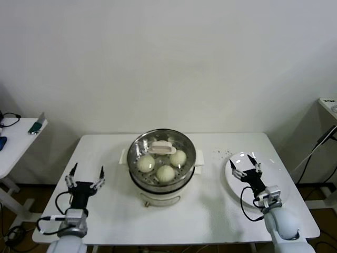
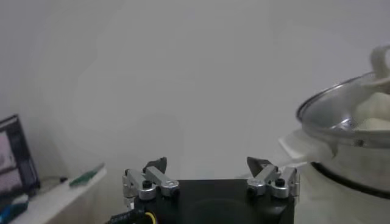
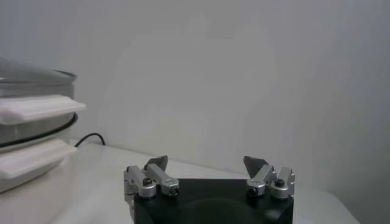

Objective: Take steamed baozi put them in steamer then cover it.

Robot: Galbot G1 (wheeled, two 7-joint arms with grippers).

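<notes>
Both tools, left tool [image 1: 85, 172] and right tool [image 1: 246, 163], rest open beside the steamer [image 1: 162, 158]; the cover [image 1: 162, 149] sits on, so the task is not finished yet.

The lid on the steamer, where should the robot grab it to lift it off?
Best by the cream oblong handle on top of the glass lid, coming straight down from above. It sticks up, narrow enough to pinch across, while the glass is smooth and domed. Both hands, left hand and right hand, are open and empty.
</notes>
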